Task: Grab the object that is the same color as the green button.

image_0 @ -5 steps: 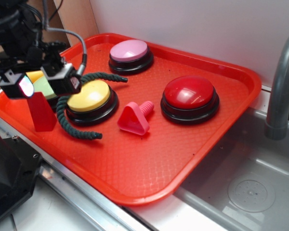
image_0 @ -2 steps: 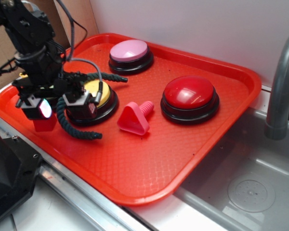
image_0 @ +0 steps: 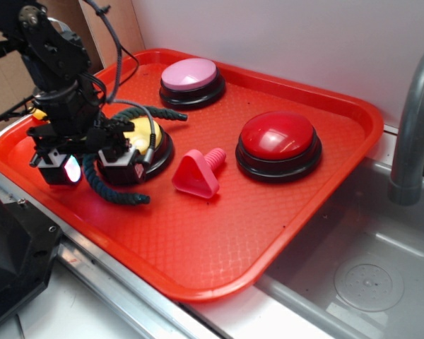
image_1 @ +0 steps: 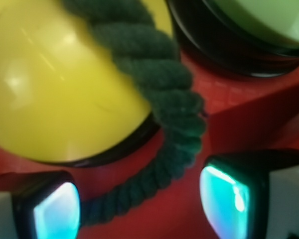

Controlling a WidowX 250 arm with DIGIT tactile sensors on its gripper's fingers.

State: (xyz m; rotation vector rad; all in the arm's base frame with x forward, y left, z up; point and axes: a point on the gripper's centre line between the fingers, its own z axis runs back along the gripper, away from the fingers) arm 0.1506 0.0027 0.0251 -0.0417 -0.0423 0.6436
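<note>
Though blurred, rope (image_1: 164,99) lies between gripper (image_1: 144,201) fingers.

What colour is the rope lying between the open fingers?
Dark green; the rope shows best in the wrist view, draped over the yellow button.

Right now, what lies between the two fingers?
In the wrist view, the dark green rope runs between the fingers, over bare red tray, beside the yellow button. They have not closed on it.
</note>
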